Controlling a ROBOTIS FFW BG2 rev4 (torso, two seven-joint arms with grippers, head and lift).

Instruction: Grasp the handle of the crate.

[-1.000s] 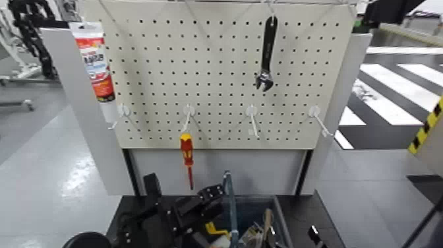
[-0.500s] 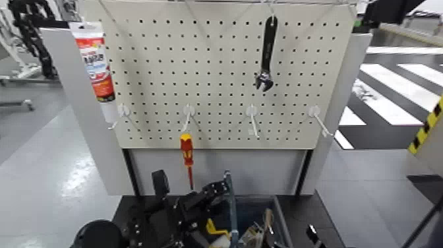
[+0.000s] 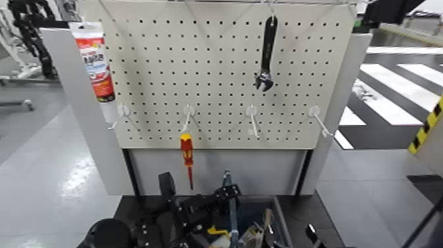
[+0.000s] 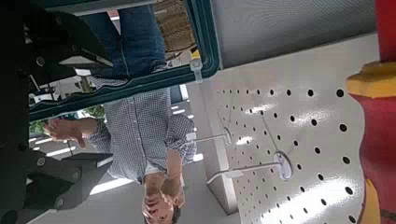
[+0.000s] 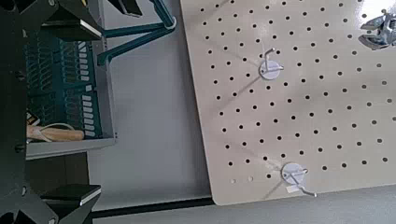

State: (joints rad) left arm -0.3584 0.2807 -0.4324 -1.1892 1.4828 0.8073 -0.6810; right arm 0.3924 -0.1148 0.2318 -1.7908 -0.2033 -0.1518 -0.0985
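Observation:
The crate [image 3: 280, 227] is a dark grey-blue tote at the bottom centre of the head view, with tools inside. Its handle [image 3: 231, 206] is a thin blue-grey bar standing upright at the crate's middle. My left gripper [image 3: 223, 194] is black, open, and around the handle's upper part. In the left wrist view a teal part of the crate [image 4: 202, 51] runs between the dark fingers [image 4: 51, 42]. My right gripper [image 3: 314, 236] is low at the right, open; its wrist view shows the crate [image 5: 58, 84] and handle [image 5: 140, 35].
A white pegboard [image 3: 217, 72] stands behind the crate, with a black wrench [image 3: 267, 53], a red-and-yellow screwdriver [image 3: 187, 153], a tube [image 3: 93, 62] and bare hooks [image 3: 251, 117]. A person in a checked shirt [image 4: 140, 131] shows in the left wrist view.
My left gripper has moved to the right, from left of the handle to around its upper part. The right arm has barely moved.

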